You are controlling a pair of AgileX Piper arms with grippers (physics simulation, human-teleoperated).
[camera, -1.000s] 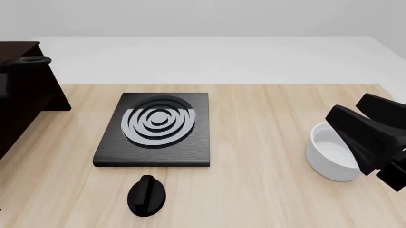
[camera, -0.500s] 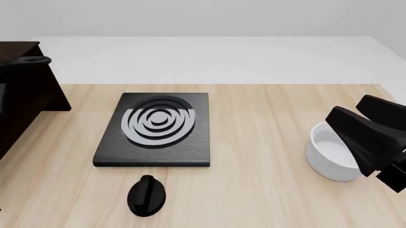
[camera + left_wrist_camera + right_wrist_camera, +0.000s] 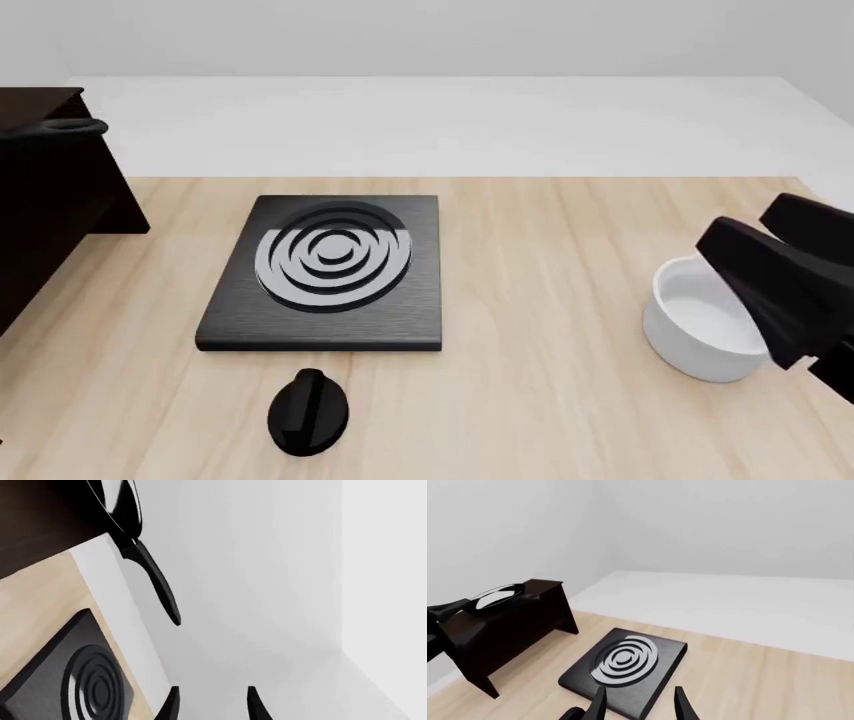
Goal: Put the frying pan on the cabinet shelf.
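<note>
The frying pan (image 3: 497, 596), black with a pale inside, rests on the flat top of the dark cabinet (image 3: 514, 625) at the table's far left. In the front view only its handle end (image 3: 74, 128) shows, poking past the cabinet (image 3: 54, 210). In the left wrist view the pan's rim (image 3: 127, 507) and long handle (image 3: 157, 582) lie well ahead of my left gripper (image 3: 212, 705), which is open and empty. My right gripper (image 3: 639, 705) is open and empty, above the table's right side near the white bowl (image 3: 701, 330).
A black square stove plate (image 3: 327, 270) with grey rings lies mid-table. A black knob (image 3: 310, 410) sits in front of it. The right arm (image 3: 781, 290) hangs over the bowl. A dark part of the left arm (image 3: 444, 612) shows beside the cabinet.
The right arm has shifted slightly right and away from the near edge, uncovering more of the bowl. The pan handle and cabinet have not moved.
</note>
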